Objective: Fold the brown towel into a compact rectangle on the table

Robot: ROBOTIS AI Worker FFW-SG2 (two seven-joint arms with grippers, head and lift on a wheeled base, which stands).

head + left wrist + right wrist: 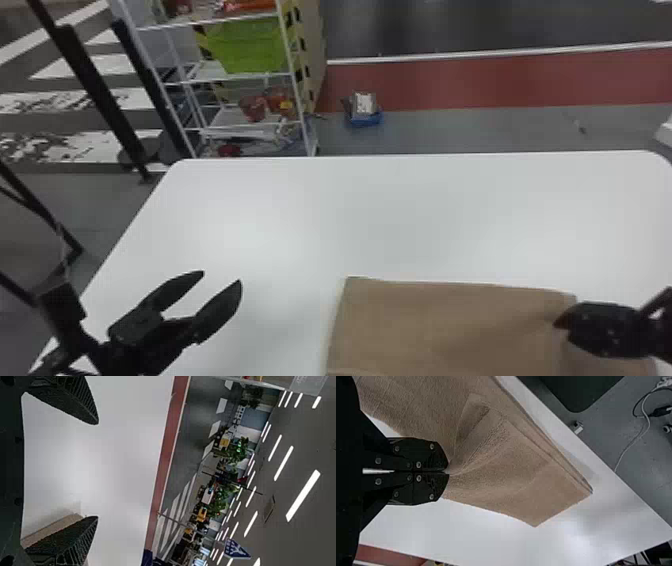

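The brown towel [450,325] lies on the white table at the front, right of the middle. My right gripper [560,322] is at its right side, and in the right wrist view this gripper [448,471] is shut on a pinched bit of the towel [514,467], with creases fanning out from the fingertips. Layered edges run along one side of the cloth there. My left gripper [222,277] stands open over the table, left of the towel and apart from it. Seen from the left wrist, the gripper [98,471] has nothing between its fingers, and a strip of towel [51,528] shows behind one finger.
The white table [400,210] extends beyond the towel to its far edge. Behind it at the left stands a wire shelf [240,80] with a green bin [250,45]. A blue box [365,117] sits on the floor past the table.
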